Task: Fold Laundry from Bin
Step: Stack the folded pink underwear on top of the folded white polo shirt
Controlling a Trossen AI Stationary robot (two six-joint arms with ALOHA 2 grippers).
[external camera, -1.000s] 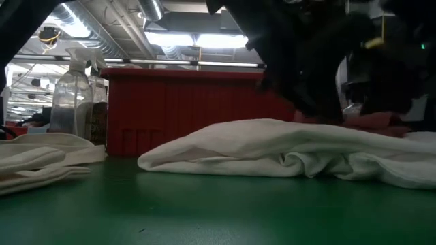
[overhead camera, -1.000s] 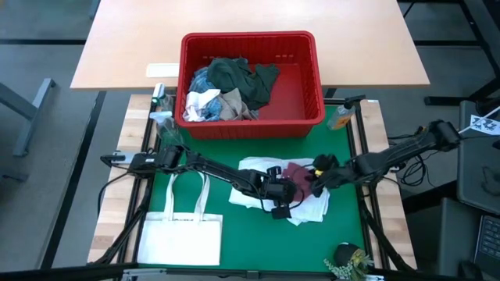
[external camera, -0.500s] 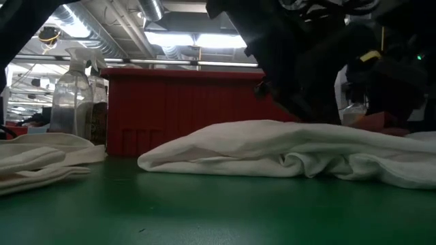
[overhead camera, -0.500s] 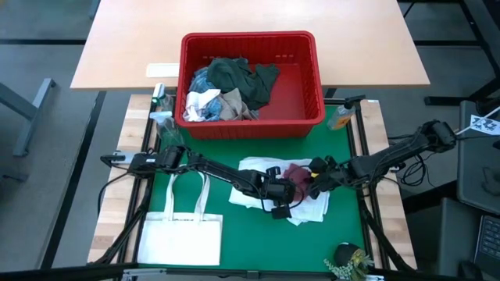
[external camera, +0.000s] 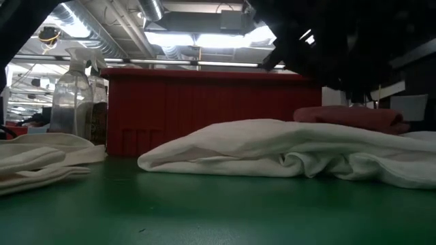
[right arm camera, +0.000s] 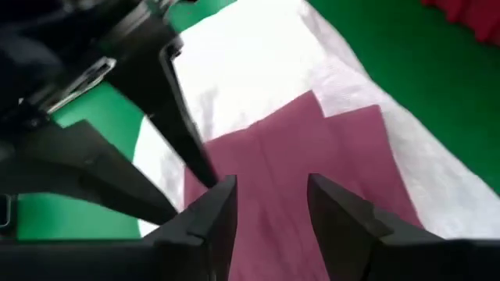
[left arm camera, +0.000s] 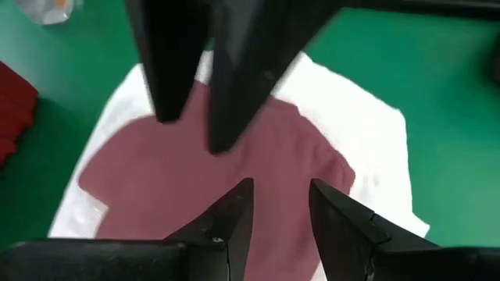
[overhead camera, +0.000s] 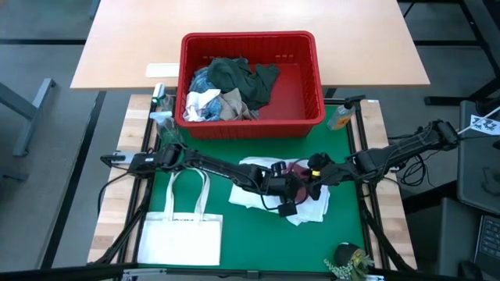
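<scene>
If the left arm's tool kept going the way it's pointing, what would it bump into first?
Most likely the maroon cloth, which lies on the white garment just beyond the left tool. The right arm's tool hangs close over the same cloth, but depth is hard to judge, so it might be met first.

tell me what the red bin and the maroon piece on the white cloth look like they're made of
Red bin: likely rigid moulded plastic, going by its smooth walls and slots in the back wall.
Maroon piece: soft matte fabric, probably cotton-like; it lies flat with folded edges on the wrinkled white cloth.
</scene>
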